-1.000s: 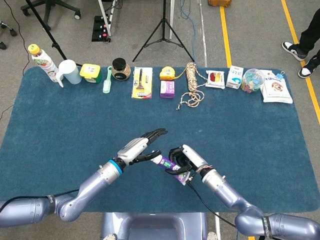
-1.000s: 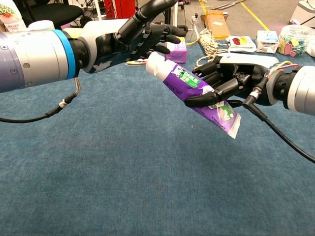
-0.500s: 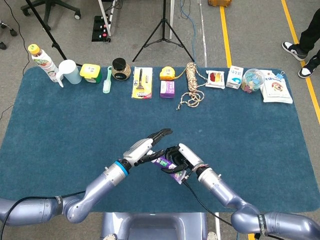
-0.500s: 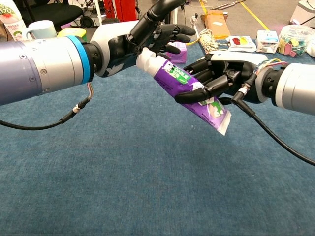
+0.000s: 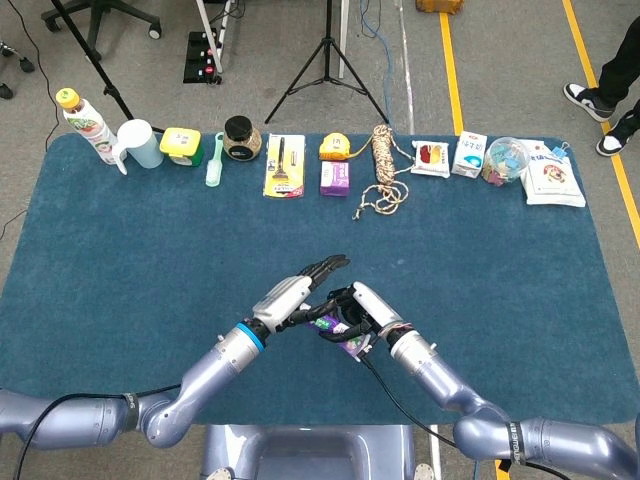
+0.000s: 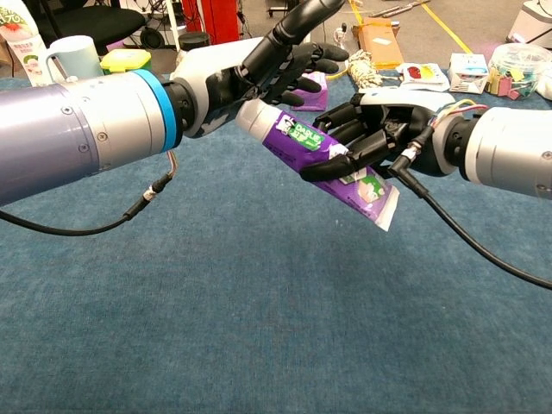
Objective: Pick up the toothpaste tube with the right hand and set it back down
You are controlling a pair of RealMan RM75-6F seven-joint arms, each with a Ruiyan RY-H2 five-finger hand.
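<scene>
A purple toothpaste tube (image 6: 338, 168) with a white cap is held above the blue table (image 5: 120, 260), tilted with its crimped end down to the right. My right hand (image 6: 386, 131) grips it around the middle from the right side. My left hand (image 6: 252, 71) reaches in from the left with fingers stretched out over the cap end, touching it there. In the head view the tube (image 5: 333, 328) shows only as a small purple patch between the left hand (image 5: 294, 296) and the right hand (image 5: 362, 309), near the table's front middle.
Along the far edge stand a bottle (image 5: 85, 122), a mug (image 5: 140, 143), a jar (image 5: 240, 137), a carded tool (image 5: 284, 166), a purple box (image 5: 335, 178), a rope coil (image 5: 383, 165), small packs and a bag (image 5: 552, 175). A tripod (image 5: 327, 60) stands behind the table.
Both hands have moved closer together. The left hand's fingers now lie over the tube's cap, which was already close to them a second ago. The right hand keeps its hold.
</scene>
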